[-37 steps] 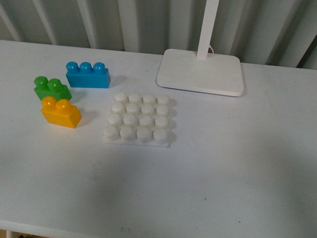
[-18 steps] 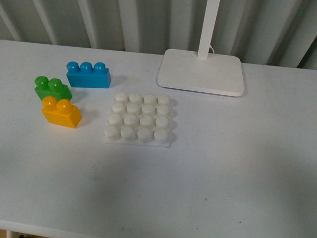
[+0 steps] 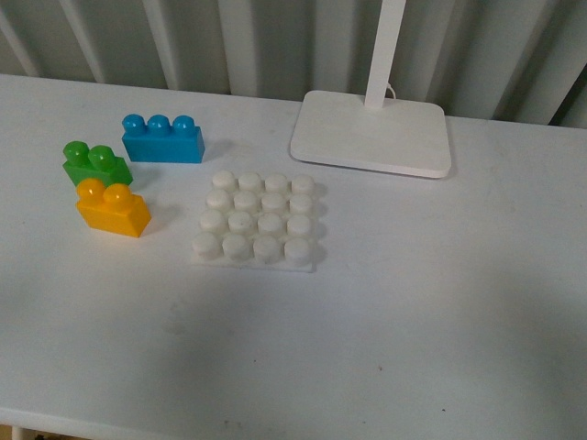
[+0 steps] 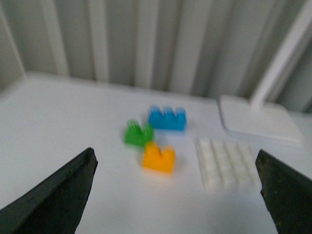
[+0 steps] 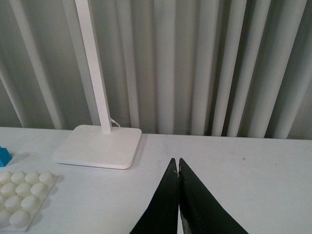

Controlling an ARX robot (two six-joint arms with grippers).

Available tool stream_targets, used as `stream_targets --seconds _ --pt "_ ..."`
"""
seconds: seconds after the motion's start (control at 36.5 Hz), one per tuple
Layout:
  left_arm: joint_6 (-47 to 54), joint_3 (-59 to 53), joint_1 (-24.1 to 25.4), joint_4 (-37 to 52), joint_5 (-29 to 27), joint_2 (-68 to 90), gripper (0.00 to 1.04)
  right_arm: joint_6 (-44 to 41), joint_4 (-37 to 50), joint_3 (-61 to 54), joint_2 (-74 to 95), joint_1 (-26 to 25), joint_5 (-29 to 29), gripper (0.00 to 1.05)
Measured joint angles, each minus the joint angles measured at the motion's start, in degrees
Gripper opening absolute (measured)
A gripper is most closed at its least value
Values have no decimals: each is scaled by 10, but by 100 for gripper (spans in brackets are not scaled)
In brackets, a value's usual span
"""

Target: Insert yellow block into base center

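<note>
The yellow block [image 3: 112, 208] stands on the white table at the left, studs up, just in front of a green brick. The white studded base [image 3: 256, 221] lies to its right with nothing on it. Neither gripper shows in the front view. In the blurred left wrist view my left gripper [image 4: 175, 168] is open wide and empty, above the table, with the yellow block [image 4: 158, 157] and the base [image 4: 227, 165] ahead of it between the fingers. My right gripper [image 5: 177, 163] is shut and empty above the table; the base [image 5: 22, 197] lies far to one side of it.
A green two-stud brick [image 3: 94, 163] touches the yellow block's far side. A blue three-stud brick [image 3: 162, 138] stands behind them. A white lamp foot [image 3: 371, 133] with its upright stem sits behind the base. A ribbed grey wall closes the back of the table.
</note>
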Motion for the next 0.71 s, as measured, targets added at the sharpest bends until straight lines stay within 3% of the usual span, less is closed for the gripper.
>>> stream_targets --seconds 0.08,0.19,0.38,0.57,0.71 --pt "-39 33 -5 -60 20 73 98 -1 0 0 0 0 -1 8" --pt "-64 39 -28 -20 21 176 98 -1 0 0 0 0 0 24" --pt "-73 43 -70 185 29 382 98 -1 0 0 0 0 0 58" --pt "-45 76 -92 424 71 642 98 -1 0 0 0 0 0 94" --pt "-30 107 -88 502 88 763 98 0 0 0 0 0 0 95"
